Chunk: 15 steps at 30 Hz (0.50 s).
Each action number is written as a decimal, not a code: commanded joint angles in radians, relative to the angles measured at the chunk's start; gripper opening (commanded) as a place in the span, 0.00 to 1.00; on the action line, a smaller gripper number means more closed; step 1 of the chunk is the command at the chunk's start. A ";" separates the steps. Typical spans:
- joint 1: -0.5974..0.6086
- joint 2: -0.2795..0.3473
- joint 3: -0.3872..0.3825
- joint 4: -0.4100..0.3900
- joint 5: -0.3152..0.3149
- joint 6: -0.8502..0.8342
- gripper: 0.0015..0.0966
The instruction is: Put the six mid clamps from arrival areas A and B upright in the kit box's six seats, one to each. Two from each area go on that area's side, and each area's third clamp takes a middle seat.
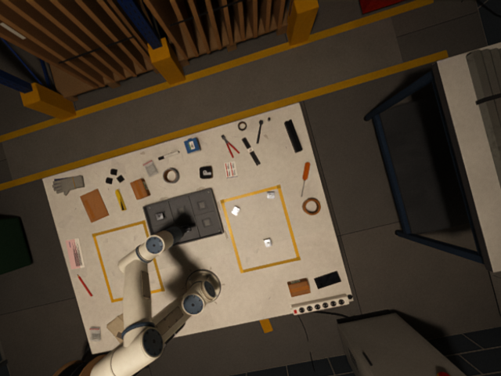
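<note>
A mid clamp, hidden under my dark wrist, is held in my gripper (184, 226), which is closed on it over the near middle part of the dark kit box (184, 215). One clamp (160, 216) stands in the box's left far seat. Two seats on the box's right side (207, 221) show only their pale pads. Three silvery clamps lie inside the right yellow-taped area: one (235, 210) near its left edge, one (270, 195) at the far edge and one (267, 242) toward the near side. The left yellow-taped area (117, 259) is partly covered by my arm.
An orange box (298, 287) and a power strip (321, 304) sit at the table's near right corner. A tape roll (311, 206) and screwdriver (304, 178) lie right of the right area. Tools, tape and cards line the far edge behind the kit box.
</note>
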 commanded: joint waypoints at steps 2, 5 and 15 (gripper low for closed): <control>0.000 -0.001 0.001 0.001 0.000 0.000 0.49; 0.000 -0.001 0.001 0.001 0.000 0.000 0.56; 0.000 -0.001 0.001 0.001 0.000 0.000 0.62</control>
